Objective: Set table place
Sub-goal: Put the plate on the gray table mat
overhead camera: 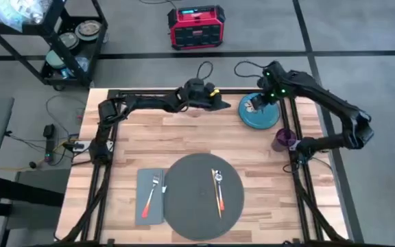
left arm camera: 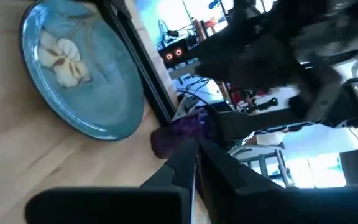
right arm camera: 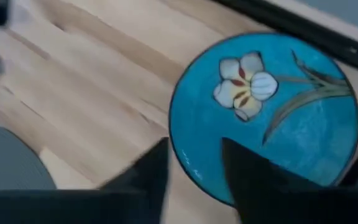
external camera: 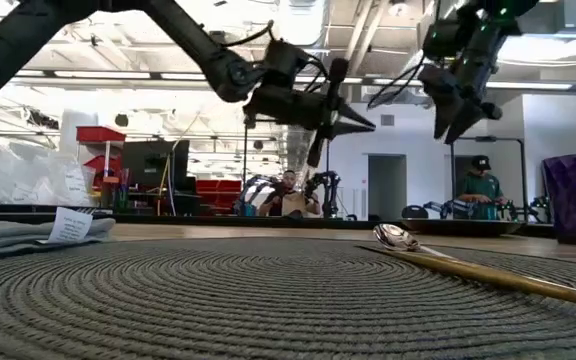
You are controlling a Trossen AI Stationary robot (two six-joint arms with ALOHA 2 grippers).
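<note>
round dark grey placemat lying flat at the near middle of the wooden table, with a spoon resting on its right half, bowl pointing away from the near edge. just left of the mat, and touching or nearly touching its edge, a grey napkin with a fork on top, orange at the handle end. at the far right of the table, a blue plate painted with a pale flower, flat on the wood beside the black frame rail. near it, toward the right edge, a purple cup.

right gripper hanging over the plate, fingers spread with a clear gap between them, nothing held; plate rim visible in that gap from the wrist. left gripper stretched across the far middle of the table, raised above the wood, tips pressed close together in the wrist view and grasping nothing, pointing toward the plate without touching it.

beyond the table, a red box on the floor.
</note>
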